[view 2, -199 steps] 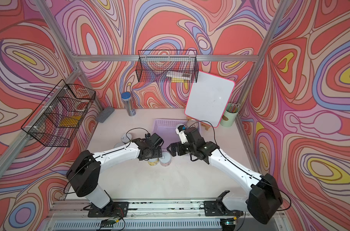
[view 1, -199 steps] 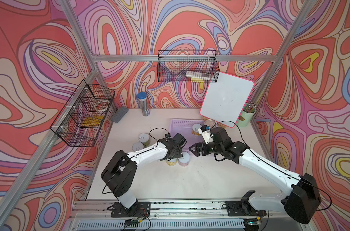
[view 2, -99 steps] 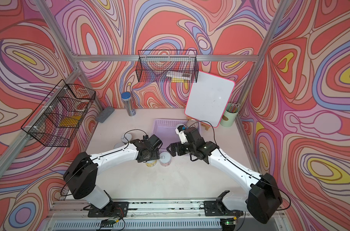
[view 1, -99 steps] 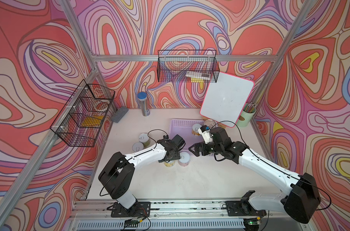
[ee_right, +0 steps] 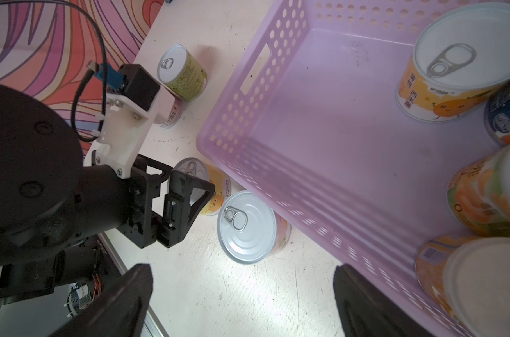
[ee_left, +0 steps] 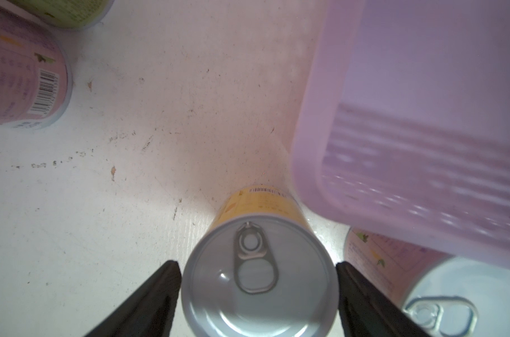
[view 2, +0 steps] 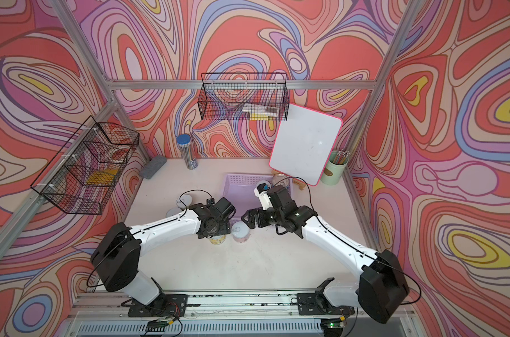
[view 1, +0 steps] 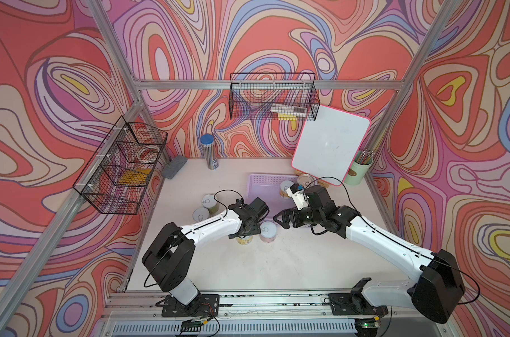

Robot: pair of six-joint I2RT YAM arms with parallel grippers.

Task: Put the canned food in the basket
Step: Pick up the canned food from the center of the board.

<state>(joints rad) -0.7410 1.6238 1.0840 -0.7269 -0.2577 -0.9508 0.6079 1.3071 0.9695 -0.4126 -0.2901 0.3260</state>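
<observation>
Yellow-labelled can (ee_left: 259, 280) stands between left gripper's (ee_left: 256, 264) 2 fingers in its wrist view, contact unclear; both top views hide that lid; right gripper (ee_right: 242, 267) gapes empty near the basket (ee_right: 248, 102).

Left pincer (ee_left: 258, 267) points down; right pincer (ee_right: 243, 270) slanted down, jaws wide.

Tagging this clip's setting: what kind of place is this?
Probably a purpose-built robot test cell, not a home: an aluminium frame holds swirl-printed wall panels, and two robot arms are bolted to a metal rail.
</observation>
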